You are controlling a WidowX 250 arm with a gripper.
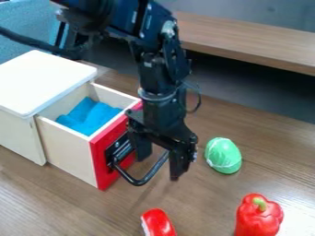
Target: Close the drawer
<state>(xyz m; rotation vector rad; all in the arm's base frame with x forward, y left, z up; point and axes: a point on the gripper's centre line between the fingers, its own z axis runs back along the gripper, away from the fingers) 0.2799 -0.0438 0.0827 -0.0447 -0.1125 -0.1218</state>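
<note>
The gripper (pixel 161 159) hangs at the drawer's front, its two fingers spread apart, one near the red panel and the other farther right. A black bar handle (pixel 139 181) curves out from the red front panel (pixel 104 177), and part of it lies between or just beside the fingers; whether they touch it I cannot tell. The drawer (pixel 67 150) stands pulled out from the white-topped wooden cabinet (pixel 40 78). Inside the drawer lies a blue cloth-like item (pixel 91 117). The gripper partly hides the panel's upper right part.
To the gripper's right, a green rounded object (pixel 223 156) rests on the wooden table (pixel 203 203). A red pepper (pixel 258 216) stands at the lower right, and another red object (pixel 158 223) lies at the bottom edge. A raised wooden ledge (pixel 252 39) runs along the back.
</note>
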